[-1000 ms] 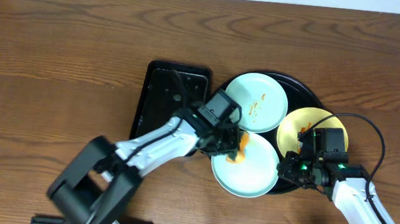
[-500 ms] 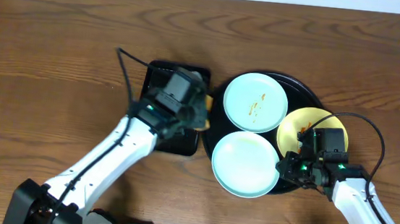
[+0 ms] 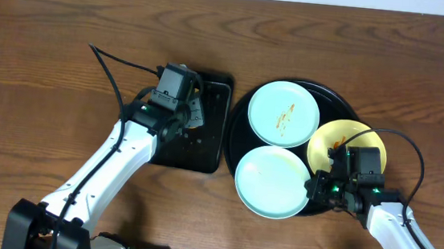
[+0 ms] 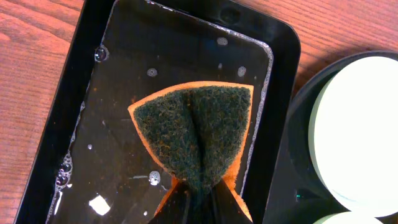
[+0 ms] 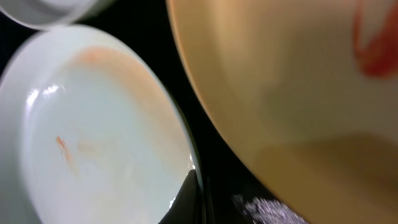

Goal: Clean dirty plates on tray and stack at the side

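Three plates lie on the round black tray (image 3: 242, 110): a mint plate (image 3: 283, 112) with orange smears at the back, a near mint plate (image 3: 272, 181) and a yellow plate (image 3: 343, 141) with a red smear at the right. My left gripper (image 3: 191, 115) is shut on a folded orange and green sponge (image 4: 194, 132) over the wet rectangular tray (image 3: 174, 140). My right gripper (image 3: 314, 187) is shut on the right rim of the near mint plate (image 5: 93, 137), beside the yellow plate (image 5: 292, 87). That plate bears faint orange traces.
The rectangular tray (image 4: 99, 106) holds shallow water with bubbles and stands just left of the round tray (image 4: 298, 155). Brown wooden table (image 3: 67, 46) lies all around. My right arm's cable loops over the table at the right.
My left gripper has carried the sponge left, off the near mint plate to over the rectangular tray. The orange smear on that plate is mostly gone. My right gripper has stayed put.
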`<state>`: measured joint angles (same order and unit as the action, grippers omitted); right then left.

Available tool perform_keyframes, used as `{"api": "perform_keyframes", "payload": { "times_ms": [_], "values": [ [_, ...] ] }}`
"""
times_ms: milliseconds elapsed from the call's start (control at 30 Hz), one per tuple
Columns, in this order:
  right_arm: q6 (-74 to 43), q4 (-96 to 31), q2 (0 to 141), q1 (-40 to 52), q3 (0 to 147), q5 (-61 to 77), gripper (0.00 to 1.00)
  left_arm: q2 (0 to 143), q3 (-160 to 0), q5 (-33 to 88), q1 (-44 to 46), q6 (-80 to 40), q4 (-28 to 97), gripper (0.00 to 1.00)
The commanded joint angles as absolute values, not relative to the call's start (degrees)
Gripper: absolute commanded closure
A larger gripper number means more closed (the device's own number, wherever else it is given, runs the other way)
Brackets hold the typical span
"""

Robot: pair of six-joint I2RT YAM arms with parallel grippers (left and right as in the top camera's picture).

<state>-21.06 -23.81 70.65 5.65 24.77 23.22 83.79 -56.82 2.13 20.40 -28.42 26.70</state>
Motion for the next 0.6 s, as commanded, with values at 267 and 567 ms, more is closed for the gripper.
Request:
{"api": "perform_keyframes", "payload": {
  "times_ms": [267,567],
  "values": [
    [-10.9,-25.7,65.7,6.1,35.0,16.6,0.99,84.1,-56.6,0.8,20.3,-27.7,26.9,0.92],
    [-7.6,-26.6,64.7,6.1,37.4,9.9,0.99,84.1,-56.6,0.8,20.3,-27.7,26.9,0.92]
  ]
}}
